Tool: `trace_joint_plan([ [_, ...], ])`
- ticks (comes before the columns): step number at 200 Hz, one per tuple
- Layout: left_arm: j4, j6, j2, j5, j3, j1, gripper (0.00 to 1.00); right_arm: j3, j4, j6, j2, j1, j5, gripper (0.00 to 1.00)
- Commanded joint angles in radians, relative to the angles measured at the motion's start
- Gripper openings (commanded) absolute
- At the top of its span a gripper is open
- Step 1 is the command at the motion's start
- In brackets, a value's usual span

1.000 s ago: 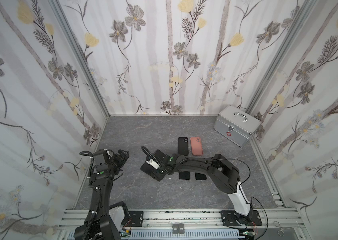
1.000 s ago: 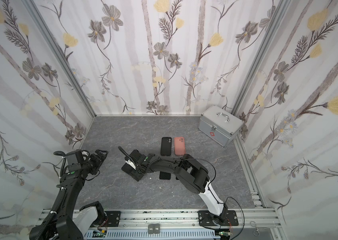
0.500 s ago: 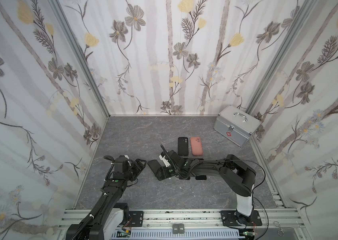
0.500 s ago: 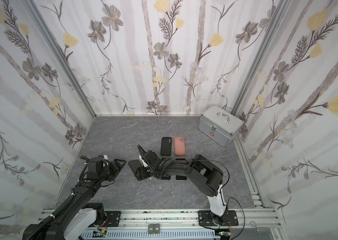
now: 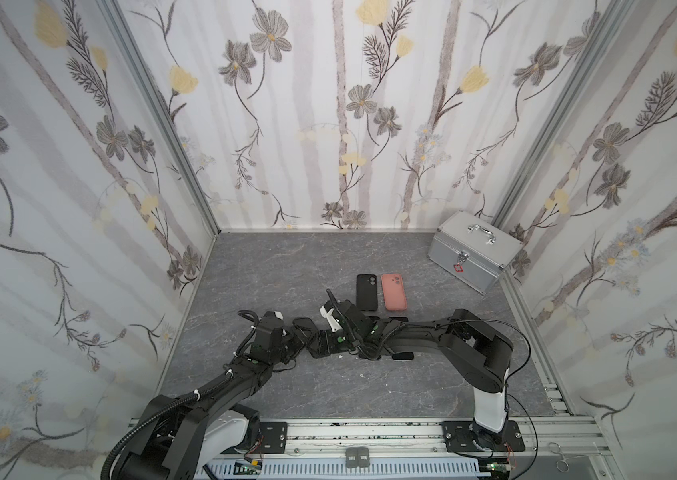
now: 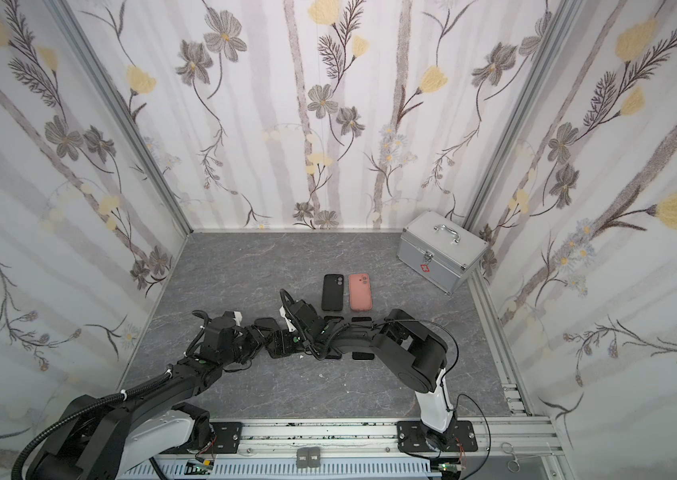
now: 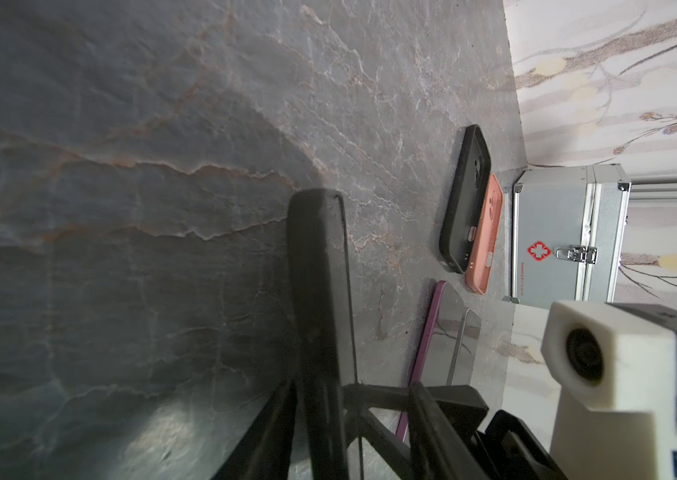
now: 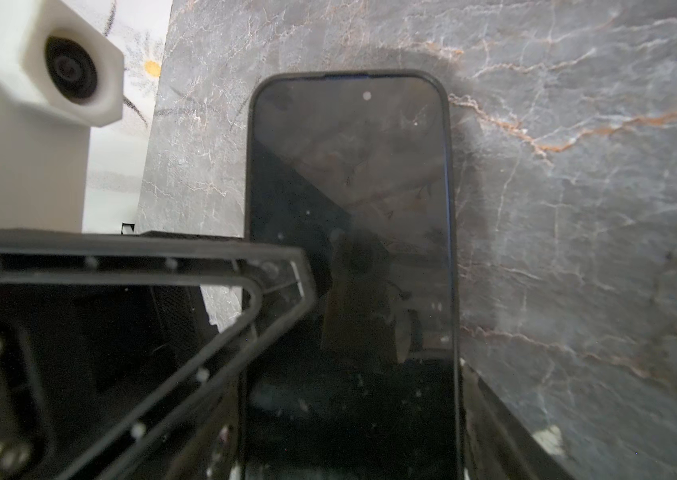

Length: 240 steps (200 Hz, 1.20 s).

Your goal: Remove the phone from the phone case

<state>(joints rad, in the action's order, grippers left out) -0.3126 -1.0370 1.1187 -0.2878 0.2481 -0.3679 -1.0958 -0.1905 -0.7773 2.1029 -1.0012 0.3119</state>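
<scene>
The phone (image 8: 349, 232), dark screen showing, sits in a black phone case (image 8: 453, 208), and my right gripper (image 8: 349, 395) is shut on its long sides. In both top views it is held low over the table (image 5: 303, 324) (image 6: 265, 325) between the two arms. My left gripper (image 7: 353, 386) (image 5: 296, 333) is at the phone's free end, which appears edge-on (image 7: 320, 282) in the left wrist view. Its jaws are partly closed, and one of its fingers (image 8: 278, 282) lies across the screen. Whether they press on the phone does not show.
A black case (image 5: 366, 292) and a pink case (image 5: 394, 291) lie open side up just behind the grippers. Dark phones lie flat under the right arm (image 6: 359, 355), one purple-edged (image 7: 445, 332). A metal first-aid box (image 5: 476, 251) stands at the back right by the wall.
My left arm swung in from the left wall to the phone, and its jaws narrowed. My right gripper shifted slightly right with the phone still in it.
</scene>
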Motion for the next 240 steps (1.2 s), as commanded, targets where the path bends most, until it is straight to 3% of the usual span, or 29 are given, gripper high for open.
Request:
trace_joint_plan([
  [1,-0.049,-0.013,0.020,0.037,0.017,-0.016,0.36,0.001,-0.094,-0.019,0.003,-0.001,0.012,0.70],
  [80,-0.052,-0.002,0.024,0.043,0.022,-0.045,0.04,0.005,-0.132,-0.016,-0.002,0.002,0.019,0.71],
  [109,-0.040,0.031,-0.019,0.032,0.036,-0.045,0.00,0.009,-0.138,0.011,-0.058,0.012,0.037,0.78],
  [145,0.111,0.143,-0.108,0.072,0.170,-0.045,0.00,0.075,-0.098,0.090,-0.270,0.018,-0.013,0.94],
  [208,0.127,0.375,-0.110,-0.055,0.374,-0.076,0.00,0.288,-0.047,0.234,-0.774,0.050,-0.386,0.96],
  [240,0.122,0.572,-0.106,-0.110,0.454,-0.155,0.00,0.211,0.150,0.313,-0.860,0.125,-0.421,0.97],
])
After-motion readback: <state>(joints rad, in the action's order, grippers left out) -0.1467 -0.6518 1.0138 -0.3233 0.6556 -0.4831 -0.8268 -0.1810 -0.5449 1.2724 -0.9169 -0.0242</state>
